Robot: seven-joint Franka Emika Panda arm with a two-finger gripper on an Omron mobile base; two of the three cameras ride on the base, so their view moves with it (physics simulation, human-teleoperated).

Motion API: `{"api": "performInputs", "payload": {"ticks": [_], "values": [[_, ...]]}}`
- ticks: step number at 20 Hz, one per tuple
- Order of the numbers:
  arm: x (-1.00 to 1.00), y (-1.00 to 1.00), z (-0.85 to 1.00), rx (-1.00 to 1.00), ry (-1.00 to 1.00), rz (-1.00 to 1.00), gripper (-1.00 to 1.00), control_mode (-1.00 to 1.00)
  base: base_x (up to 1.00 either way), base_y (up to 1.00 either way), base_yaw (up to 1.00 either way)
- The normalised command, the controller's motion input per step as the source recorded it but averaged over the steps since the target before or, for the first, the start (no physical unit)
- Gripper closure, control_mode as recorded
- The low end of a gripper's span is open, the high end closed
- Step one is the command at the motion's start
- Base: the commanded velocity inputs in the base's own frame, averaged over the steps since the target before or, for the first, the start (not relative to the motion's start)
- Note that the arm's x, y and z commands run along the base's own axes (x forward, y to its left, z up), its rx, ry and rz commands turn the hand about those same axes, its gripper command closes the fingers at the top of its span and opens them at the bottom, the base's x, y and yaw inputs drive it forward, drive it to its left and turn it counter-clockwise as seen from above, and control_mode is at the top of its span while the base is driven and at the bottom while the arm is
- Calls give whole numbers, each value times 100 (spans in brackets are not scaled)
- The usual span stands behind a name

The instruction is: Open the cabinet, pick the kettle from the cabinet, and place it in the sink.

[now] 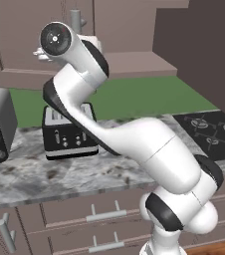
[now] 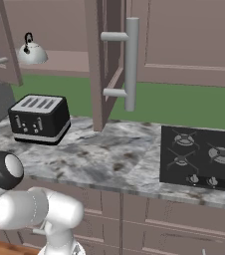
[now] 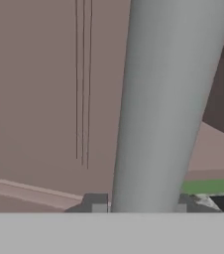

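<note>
Worktop (image 2: 109,159): I see grey marbled stone, with a black toaster (image 2: 39,118) near its back edge and a black hob (image 2: 204,157) sunk in at the right end.
Wall: green strip below the cabinet (image 2: 184,35).
Cabinet: mauve-brown; one door (image 2: 102,60) stands swung out, edge-on to me.
Kettle (image 2: 32,51): squat white-silver dome with a thin black arched handle, standing on the cabinet's open shelf.
Gripper (image 3: 140,206): fingertips either side of a grey bar handle (image 3: 168,104), apparently clamped on it.
</note>
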Motion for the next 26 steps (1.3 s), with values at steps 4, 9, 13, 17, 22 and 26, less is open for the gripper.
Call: {"api": "performInputs", "payload": {"ticks": [4,9,13,17,22,26], "values": [[-33,49,-6,-10,0,0,100,-100,0,0,0],[-30,49,-6,-11,0,0,100,-100,0,0,0],[-28,49,-5,-13,-1,0,100,-100,0,0,0],[-26,51,-6,-14,0,0,100,-100,0,0,0],[-25,52,-7,-12,0,0,100,-100,0,0,0],[-25,53,-6,-10,0,0,100,-100,0,0,0]]}}
